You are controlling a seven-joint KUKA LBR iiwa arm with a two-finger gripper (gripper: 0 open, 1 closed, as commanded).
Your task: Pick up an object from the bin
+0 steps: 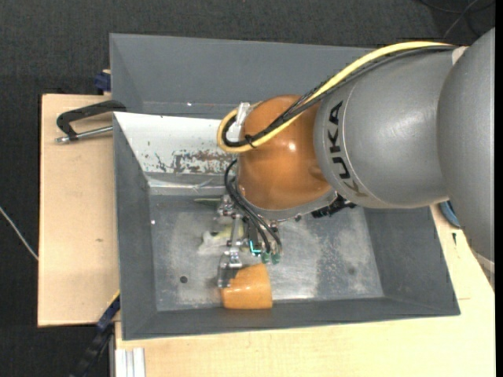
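My gripper [234,250] hangs low over the bin floor, left of centre, under the arm's orange cover. Just in front of it, against the bin's near wall, lies an orange rounded block [249,290]. The gripper's lower end comes down at the block's left top corner, and I cannot tell whether it touches it. A small pale object [211,239] lies on the floor at the gripper's left side, partly hidden by it.
The arm and its orange cover hang over the middle and right of the bin and hide the floor beneath them. A small dark speck [183,280] lies on the floor at the left front.
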